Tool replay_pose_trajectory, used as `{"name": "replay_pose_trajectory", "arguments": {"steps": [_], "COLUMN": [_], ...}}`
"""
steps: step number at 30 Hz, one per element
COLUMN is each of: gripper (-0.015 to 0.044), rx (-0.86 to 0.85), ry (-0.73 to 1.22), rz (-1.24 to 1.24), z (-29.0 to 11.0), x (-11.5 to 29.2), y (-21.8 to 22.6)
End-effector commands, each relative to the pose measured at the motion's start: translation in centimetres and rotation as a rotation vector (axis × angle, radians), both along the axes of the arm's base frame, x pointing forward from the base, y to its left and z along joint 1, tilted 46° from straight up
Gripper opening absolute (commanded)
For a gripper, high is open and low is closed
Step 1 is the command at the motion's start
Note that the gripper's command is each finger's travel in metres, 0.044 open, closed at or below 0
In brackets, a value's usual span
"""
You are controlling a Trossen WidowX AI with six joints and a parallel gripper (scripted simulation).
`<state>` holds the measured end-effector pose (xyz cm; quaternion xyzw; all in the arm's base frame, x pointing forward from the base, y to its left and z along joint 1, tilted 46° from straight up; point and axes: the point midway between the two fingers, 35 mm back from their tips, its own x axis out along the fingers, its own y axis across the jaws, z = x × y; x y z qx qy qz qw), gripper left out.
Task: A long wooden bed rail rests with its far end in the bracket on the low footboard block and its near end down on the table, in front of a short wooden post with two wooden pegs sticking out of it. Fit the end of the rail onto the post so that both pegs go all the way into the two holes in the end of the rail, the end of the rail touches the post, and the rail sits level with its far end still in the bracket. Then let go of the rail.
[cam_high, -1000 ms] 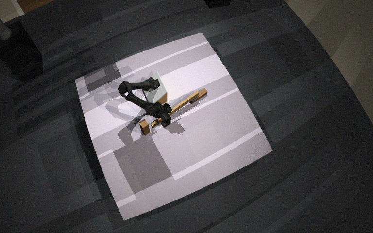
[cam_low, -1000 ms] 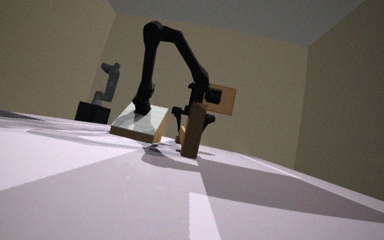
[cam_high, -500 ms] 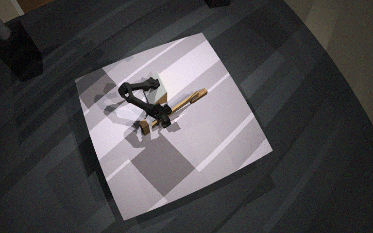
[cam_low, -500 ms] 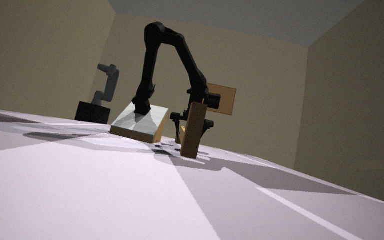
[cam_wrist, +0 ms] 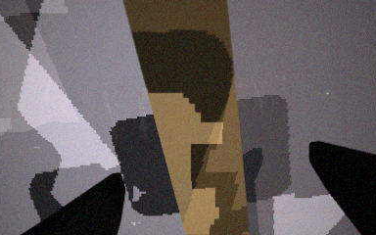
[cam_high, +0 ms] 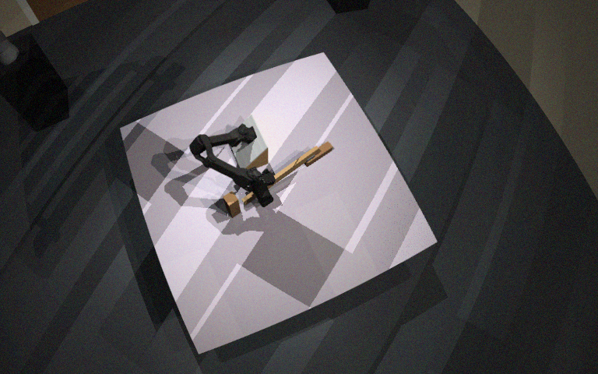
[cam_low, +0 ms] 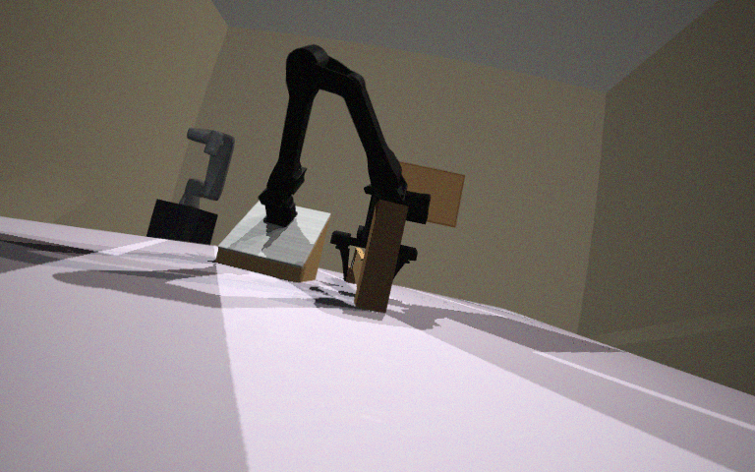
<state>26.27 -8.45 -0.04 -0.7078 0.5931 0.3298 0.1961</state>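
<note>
The long wooden rail (cam_high: pixel 295 165) (cam_wrist: pixel 195 132) runs from the footboard block (cam_high: pixel 325 149) (cam_low: pixel 438 192) down toward the short wooden post (cam_high: pixel 231 204) (cam_low: pixel 378 257). Its near end (cam_low: pixel 358 260) lies low just behind the post. I cannot see the pegs. My gripper (cam_high: pixel 265 191) (cam_wrist: pixel 214 166) is open. It hangs over the rail's near part, one finger on each side, and does not touch the rail. In the exterior view the post hides the space between the fingers.
The arm's base stands on a slanted pedestal (cam_high: pixel 259 147) (cam_low: pixel 276 242) beside the rail. The white table top (cam_high: pixel 293 259) (cam_low: pixel 136 362) carries shifting shadows. A grey robot on a dark box (cam_high: pixel 3 48) (cam_low: pixel 208 169) stands off the table.
</note>
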Motion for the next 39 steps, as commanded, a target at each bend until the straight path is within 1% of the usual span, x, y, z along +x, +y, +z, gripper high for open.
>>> {"name": "replay_pose_trajectory", "arguments": {"steps": [1,13,22,23,24,39], "gripper": [0.0414,0.0099,0.0039,0.0012,0.0,0.0], "rx": [-0.007,-0.007,-0.007,-0.007,-0.007,-0.007], "ry": [0.018,0.018,0.018,0.018,0.018,0.018], "rz": [0.003,0.003,0.003,0.003,0.003,0.003], "z": [-0.44,-0.44,-0.44,-0.44,-0.44,-0.22], "x": [-0.43,-0.43,-0.43,-0.43,-0.43,-0.36], "y": [-0.24,-0.24,-0.24,-0.24,-0.24,-0.04]}}
